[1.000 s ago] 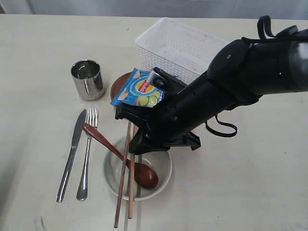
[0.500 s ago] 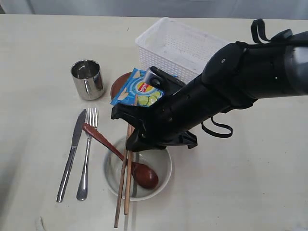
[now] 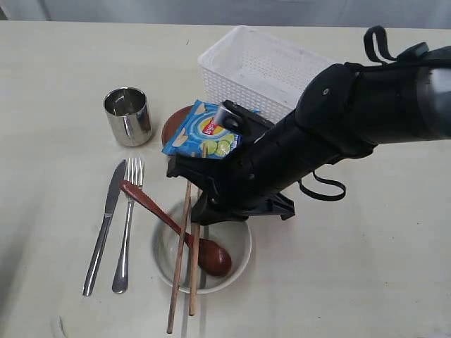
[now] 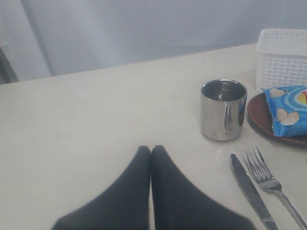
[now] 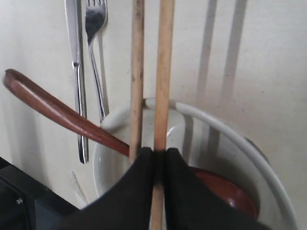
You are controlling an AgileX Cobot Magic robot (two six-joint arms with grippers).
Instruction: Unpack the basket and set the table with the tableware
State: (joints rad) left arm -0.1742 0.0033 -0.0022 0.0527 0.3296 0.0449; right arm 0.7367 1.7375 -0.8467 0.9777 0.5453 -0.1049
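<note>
R gripper (image 5: 155, 154) on 1 chopstick (image 5: 163, 72)

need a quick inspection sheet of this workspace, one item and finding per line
surface: cream table, no spills seen
job's things: basket, nothing seen inside; cup upright; knife beside fork; spoon in bowl; chopsticks across bowl
clutter: chip bag on plate
grippers: left gripper jaws shut, empty; right gripper jaws shut on one chopstick
cables: black loop hanging off right arm
surroundings: pale wall behind table
</note>
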